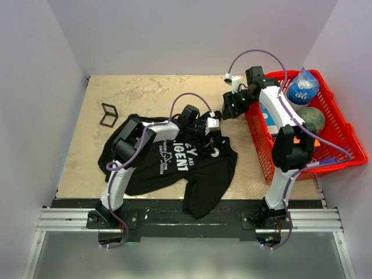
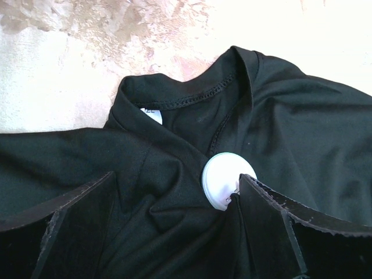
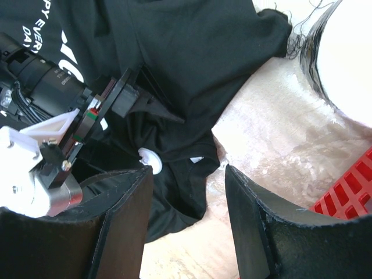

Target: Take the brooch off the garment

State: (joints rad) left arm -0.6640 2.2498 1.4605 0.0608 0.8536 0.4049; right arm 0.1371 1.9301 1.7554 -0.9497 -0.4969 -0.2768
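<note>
At the near edge both arms are bolted to the rail. Just beyond it a black shirt (image 1: 197, 174) lies crumpled on the table (image 1: 145, 93), with its white lettering partly covered by folds and by the left arm. The left arm reaches across the shirt toward the right. The left gripper (image 2: 174, 186) sits low over the cloth just short of the neck opening, its two fingers spread wide apart with bunched fabric between them. The brooch (image 2: 224, 174), seen as a small white round disc, is on the shirt just below the collar seam. Its near right edge touches the inner face of the right-hand finger (image 2: 261, 215), while the other finger stands clear of it; nothing is pinched. A white label (image 2: 152, 114) shows inside the collar just beyond. The right wrist view confirms the disc (image 3: 150, 156) on the dark cloth beside the left arm's wrist. The right gripper (image 3: 187, 171) hangs above the bare table just off the far right edge of the shirt, its fingers likewise spread and holding nothing. To its right a red basket (image 1: 258, 139) stands along the right side of the table, holding a blue and white bag (image 1: 302, 87) and a dull round item I cannot identify. At the far left, close beside the shirt, a thin black frame (image 1: 108, 114) lies on the table.
</note>
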